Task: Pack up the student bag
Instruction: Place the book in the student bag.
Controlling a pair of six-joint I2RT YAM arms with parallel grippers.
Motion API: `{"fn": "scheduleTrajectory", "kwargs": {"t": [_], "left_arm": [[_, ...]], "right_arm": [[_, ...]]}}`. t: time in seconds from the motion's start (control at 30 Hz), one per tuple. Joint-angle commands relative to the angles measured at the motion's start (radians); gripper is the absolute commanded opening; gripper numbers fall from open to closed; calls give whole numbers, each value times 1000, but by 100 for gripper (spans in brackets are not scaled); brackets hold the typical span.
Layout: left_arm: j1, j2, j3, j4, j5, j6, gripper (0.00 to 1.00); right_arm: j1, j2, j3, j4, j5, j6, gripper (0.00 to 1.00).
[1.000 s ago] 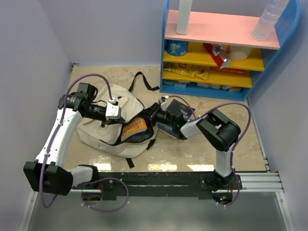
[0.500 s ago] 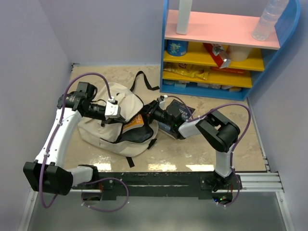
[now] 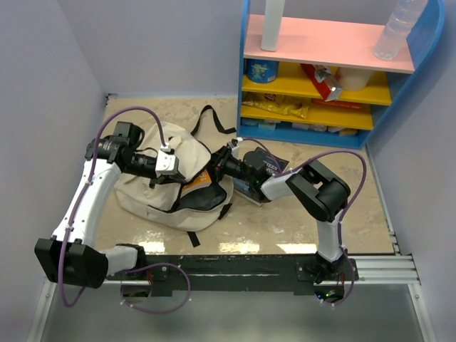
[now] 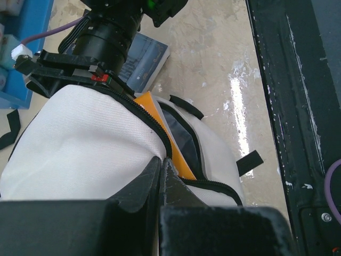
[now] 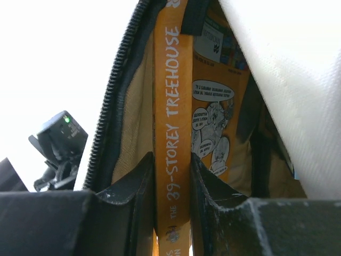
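The student bag (image 3: 153, 196), cream canvas with black straps, lies left of centre with its zipper mouth open to the right. My left gripper (image 3: 169, 165) is shut on the bag's upper flap beside the zipper (image 4: 161, 162) and holds the mouth up. My right gripper (image 3: 219, 165) is shut on an orange book (image 3: 200, 182), "The 39-Storey Treehouse", by its spine (image 5: 173, 122). The book stands mostly inside the bag's tan lining (image 5: 133, 128); its orange edge shows in the mouth in the left wrist view (image 4: 169, 144). My right gripper's fingers (image 5: 139, 176) are at the zipper opening.
A dark blue book (image 3: 269, 168) lies on the table under my right arm, also in the left wrist view (image 4: 145, 58). A blue shelf unit (image 3: 320, 78) with snacks and a bottle (image 3: 399, 28) stands at the back right. Bag straps (image 3: 214, 117) trail toward it.
My right gripper has moved slightly left and raised the orange book a little; less orange shows. My left gripper has kept its hold on the flap.
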Motion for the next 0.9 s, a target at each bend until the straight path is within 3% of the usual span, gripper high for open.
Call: {"fn": "scheduleTrajectory", "kwargs": {"t": [0.0,0.03,0.07,0.13,0.23,0.57,0.87], "left_arm": [[-9,1,33,-19,90,30,0],[-9,2,36,-19,93,27,0],[-10,5,41,-19,94,25,0],[-10,8,44,-18,97,25,0],[-10,13,47,-19,105,24,0],[-20,27,71,-18,126,2,0],[-24,31,76,-16,137,2,0]], "right_arm": [[5,-76,91,141,-57,-118,0],[6,-144,98,-153,-35,-195,0],[6,-180,114,-300,-6,-353,0],[8,-238,158,-579,113,-457,0],[13,-228,201,-738,195,-540,0],[43,34,296,-670,186,-505,0],[147,30,390,-788,431,-524,0]]}}
